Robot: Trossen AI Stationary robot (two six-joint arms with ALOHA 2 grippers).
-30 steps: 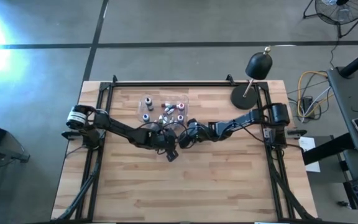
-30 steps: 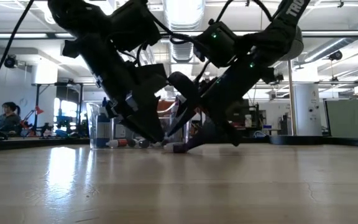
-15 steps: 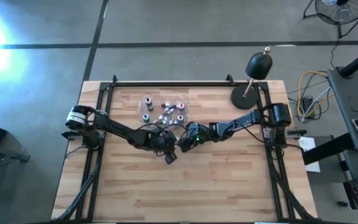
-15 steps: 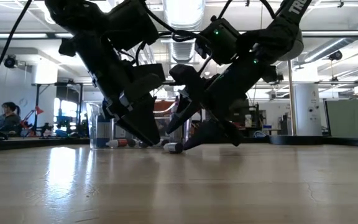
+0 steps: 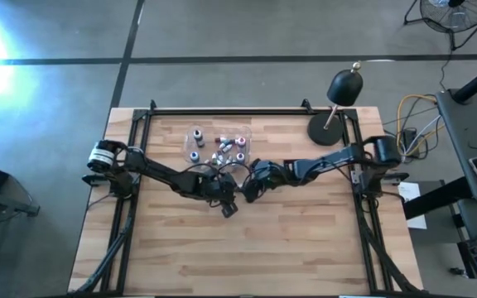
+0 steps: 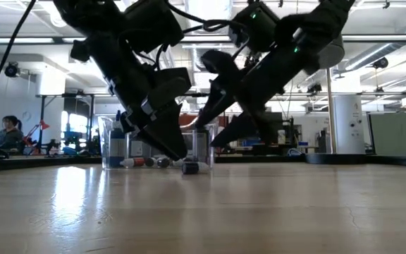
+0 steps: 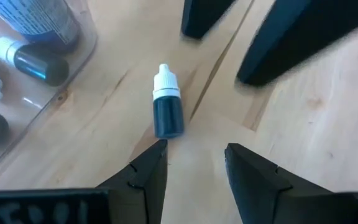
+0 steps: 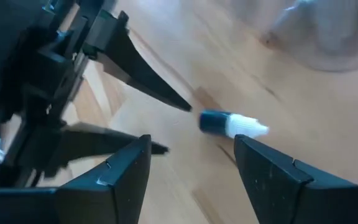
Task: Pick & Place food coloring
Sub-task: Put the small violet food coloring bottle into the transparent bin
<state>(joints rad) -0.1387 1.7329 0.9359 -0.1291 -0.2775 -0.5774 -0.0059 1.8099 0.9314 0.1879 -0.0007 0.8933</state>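
Note:
One food coloring bottle [image 7: 168, 107], dark blue with a white cap, lies on its side on the wood between my two grippers; it also shows in the low view [image 6: 191, 167] and the right wrist view [image 8: 232, 123]. My left gripper [image 7: 194, 163] is open and low, its fingertips just short of the bottle's base, touching nothing. My right gripper [image 8: 191, 158] is open and raised above the table [image 6: 220, 120], beyond the bottle's cap end. Several more bottles [image 5: 219, 147] lie in the clear plastic tray [image 7: 73, 59] toward the far edge.
A black dome-shaped lamp on a round base [image 5: 335, 106] stands at the table's far right corner. Black frame rails [image 5: 222, 112] run along the far and side edges. The near half of the table [image 5: 238, 248] is bare wood. A person [image 6: 9, 132] sits far off in the room.
My right gripper has risen from the table beside the bottle to well above it, staying over the same spot. The bottle has stayed lying on the wood and now shows free between the two grippers. My left gripper has hardly moved.

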